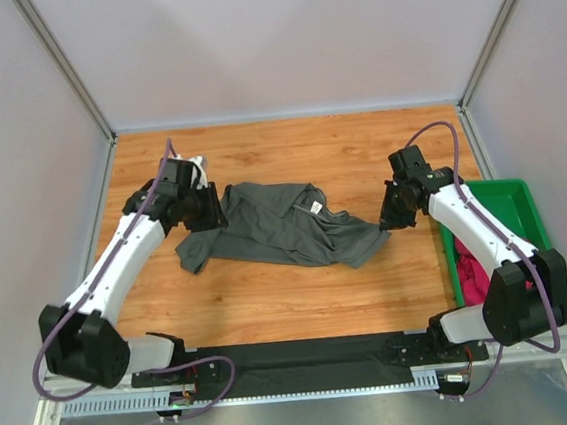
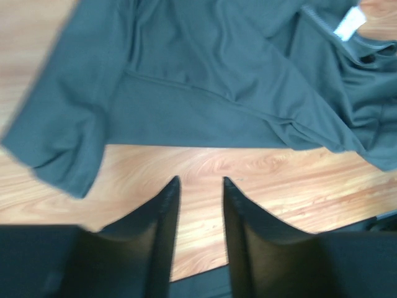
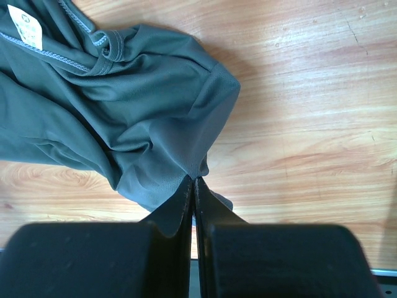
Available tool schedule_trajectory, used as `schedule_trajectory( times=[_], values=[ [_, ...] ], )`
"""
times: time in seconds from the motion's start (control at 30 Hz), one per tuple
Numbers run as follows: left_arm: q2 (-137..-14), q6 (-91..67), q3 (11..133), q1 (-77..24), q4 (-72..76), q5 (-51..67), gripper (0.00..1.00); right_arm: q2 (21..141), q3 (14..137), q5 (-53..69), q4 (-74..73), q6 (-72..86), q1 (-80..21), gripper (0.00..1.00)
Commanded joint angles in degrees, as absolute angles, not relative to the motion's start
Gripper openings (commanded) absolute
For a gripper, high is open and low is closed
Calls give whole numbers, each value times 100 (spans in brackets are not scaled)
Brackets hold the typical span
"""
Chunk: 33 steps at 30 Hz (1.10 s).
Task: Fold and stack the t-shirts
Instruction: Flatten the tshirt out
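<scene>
Pinching the grey t-shirt (image 1: 270, 226), the right gripper (image 3: 195, 181) has jaws together; the left gripper (image 2: 200, 181) hovers beside it, jaws apart.

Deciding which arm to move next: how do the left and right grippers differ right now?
The left gripper stands open over the table, holding nothing; the right gripper is shut, pinching an edge of the grey t-shirt. The left sits at the shirt's left end, the right at its right end. Both are well above the table.
</scene>
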State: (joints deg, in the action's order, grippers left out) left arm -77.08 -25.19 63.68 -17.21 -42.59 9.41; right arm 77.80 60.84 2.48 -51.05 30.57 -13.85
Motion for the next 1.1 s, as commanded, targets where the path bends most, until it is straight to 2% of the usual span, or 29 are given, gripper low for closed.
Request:
schedule_trajectory(
  times=[0.0, 0.03, 0.07, 0.13, 0.3, 0.47, 0.83, 0.9, 1.07],
  values=[
    [-8445, -3154, 6231, -1547, -3174, 1196, 22, 7726, 6302, 185, -4834, 3006, -1380, 0],
    [-8603, -3277, 6284, -1521, -3112, 1117, 16, 7717, 6302, 176, -4843, 3006, -1380, 0],
    [-8892, -3583, 6310, -1486, -3050, 1073, 16, 7725, 6293, 167, -4851, 3023, -1380, 0],
    [-9157, -3848, 6407, -1415, -2980, 819, 26, 7717, 6302, 150, -4851, 3041, -1380, 0],
    [-9694, -4139, 6600, -1336, -2821, 414, 27, 7673, 6267, 71, -4887, 3041, -1380, 0],
    [-10063, -4263, 6688, -1257, -2909, 308, 34, 7629, 6258, 9, -4878, 3032, -1380, 0],
    [-10581, -4254, 6969, -1151, -3129, 88, 38, 7752, 6275, 53, -4746, 3041, -1380, 0],
    [-10678, -4263, 7048, -1151, -3138, 114, 38, 7761, 6267, 53, -4737, 3059, -1380, 0],
    [-10846, -4184, 7216, -1151, -3190, 229, 26, 7752, 6284, 53, -4746, 3050, -1380, 0]
  ],
)
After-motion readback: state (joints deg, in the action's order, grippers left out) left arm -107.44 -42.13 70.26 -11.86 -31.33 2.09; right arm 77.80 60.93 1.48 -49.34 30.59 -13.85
